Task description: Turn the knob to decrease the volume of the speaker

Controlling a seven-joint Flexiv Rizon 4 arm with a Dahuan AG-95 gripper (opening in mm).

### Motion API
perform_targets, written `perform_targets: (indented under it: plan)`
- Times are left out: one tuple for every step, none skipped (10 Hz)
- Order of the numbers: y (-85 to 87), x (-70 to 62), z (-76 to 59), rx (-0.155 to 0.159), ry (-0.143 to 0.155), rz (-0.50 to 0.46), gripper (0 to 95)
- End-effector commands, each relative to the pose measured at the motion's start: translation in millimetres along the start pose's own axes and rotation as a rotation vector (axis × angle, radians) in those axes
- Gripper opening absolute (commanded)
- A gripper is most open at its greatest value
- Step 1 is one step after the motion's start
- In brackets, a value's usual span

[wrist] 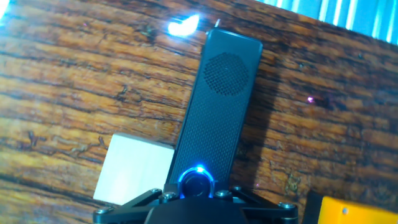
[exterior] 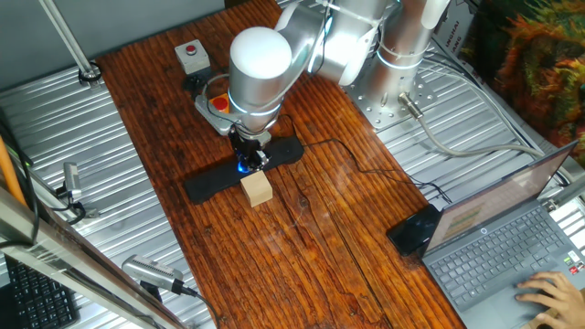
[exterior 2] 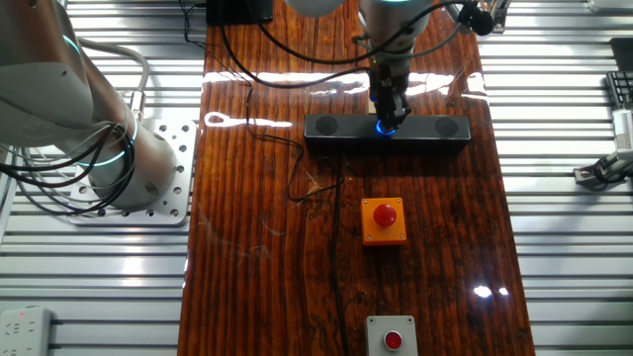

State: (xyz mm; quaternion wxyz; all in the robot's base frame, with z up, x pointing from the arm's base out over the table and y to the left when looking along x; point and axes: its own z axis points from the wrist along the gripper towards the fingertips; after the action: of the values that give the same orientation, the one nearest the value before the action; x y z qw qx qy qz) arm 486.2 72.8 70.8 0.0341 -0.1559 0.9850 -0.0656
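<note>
Blue-lit knob (wrist: 197, 179) on black speaker (wrist: 219, 106), tool (exterior 2: 389, 117) down over it, grip state unclear

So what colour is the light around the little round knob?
Blue. The small round knob on the long black speaker bar glows blue, clearest in the hand view.

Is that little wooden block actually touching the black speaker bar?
Cannot tell. In the hand view the block sits right beside the speaker, edges meeting with no clear gap, but contact isn't plain. In one fixed view the tool crowds the spot.
</note>
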Motion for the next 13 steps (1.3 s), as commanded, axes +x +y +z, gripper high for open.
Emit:
perform_targets:
  plan:
    - [0.7,0.0,0.1,0.005,0.005,-0.056,0.0]
    - [0.7,0.0,0.1,0.002,0.008,-0.092,0.0]
    - [0.7,0.0,0.2,0.004,0.007,-0.109,0.0]
    - [0.7,0.0,0.2,0.006,0.012,-0.151,0.0]
    - [0.7,0.0,0.2,0.011,0.013,-0.177,0.0]
    - [0.7,0.0,0.2,0.011,0.011,-0.194,0.0]
    - [0.7,0.0,0.2,0.012,0.010,-0.230,0.0]
    - [0.7,0.0,0.2,0.019,0.014,-0.268,0.0]
    - [0.7,0.0,0.2,0.017,0.014,-0.295,0.0]
    - [0.7,0.0,0.2,0.016,0.012,-0.320,0.0]
    - [0.7,0.0,0.2,0.015,0.009,-0.352,0.0]
    - [0.7,0.0,0.2,0.010,0.007,-0.378,0.0]
    - [0.7,0.0,0.2,0.011,0.005,-0.407,0.0]
